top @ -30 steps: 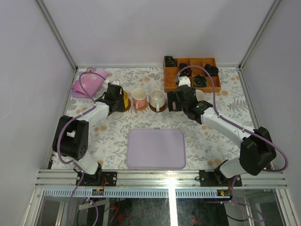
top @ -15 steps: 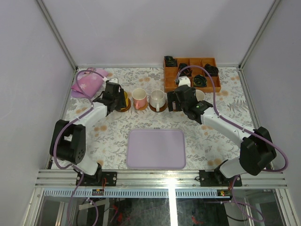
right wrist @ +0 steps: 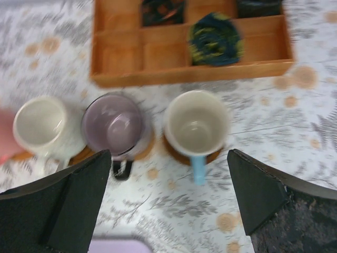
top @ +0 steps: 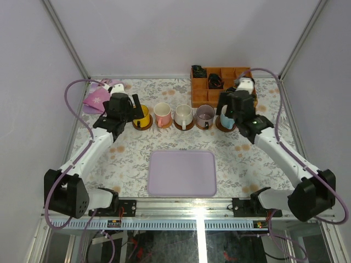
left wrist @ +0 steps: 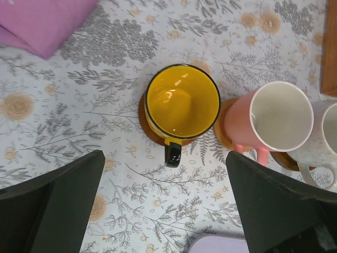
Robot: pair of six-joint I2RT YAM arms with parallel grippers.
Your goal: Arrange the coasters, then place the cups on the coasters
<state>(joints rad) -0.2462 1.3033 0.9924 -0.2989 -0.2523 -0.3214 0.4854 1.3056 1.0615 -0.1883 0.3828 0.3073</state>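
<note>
A: Ceramic cups (top: 184, 115), five: one per coaster (left wrist: 150, 129), rowed across table (top: 131, 159), handles nearward.
B: Claws?
A: Left gripper (left wrist: 166, 203) over yellow cup (left wrist: 181, 100), right gripper (right wrist: 168, 203) over blue cup (right wrist: 196, 124): both spread wide, empty; placing apparently done.

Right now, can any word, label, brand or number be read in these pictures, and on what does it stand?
None can be read.
The yellow cup, the pink cup, the orange box and the lavender tray bear no writing; the tablecloth shows only flowers.
Small marks by the front rail are too small to read.
</note>
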